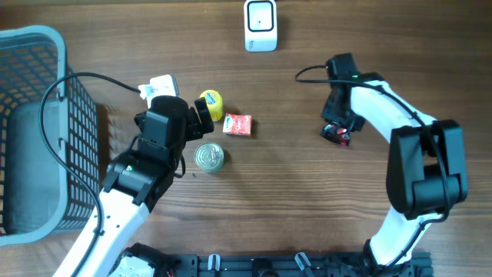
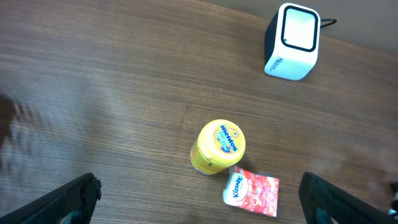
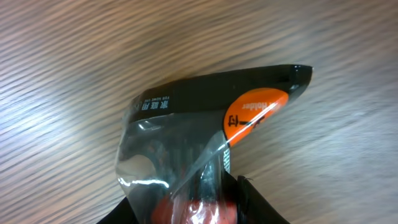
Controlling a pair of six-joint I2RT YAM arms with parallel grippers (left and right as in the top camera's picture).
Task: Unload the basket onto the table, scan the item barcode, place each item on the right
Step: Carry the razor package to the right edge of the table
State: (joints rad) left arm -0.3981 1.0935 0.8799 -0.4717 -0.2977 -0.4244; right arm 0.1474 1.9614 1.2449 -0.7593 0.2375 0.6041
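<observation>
Notes: my right claw [image 1: 336, 128] looks pinched on the black-and-orange packet [image 3: 211, 118], on the right of the table [image 1: 292, 200] and well short of the scanner [image 1: 260, 25] at the far edge. I reckon it is gripped so it can be moved aside on the table. My left claw [image 2: 199, 204] is spread wide, holding nothing, above the mentos tub [image 2: 219, 146].

A dark brown wooden table [image 1: 307, 200] with fine, streaked grain lay under soft, even light.
</observation>
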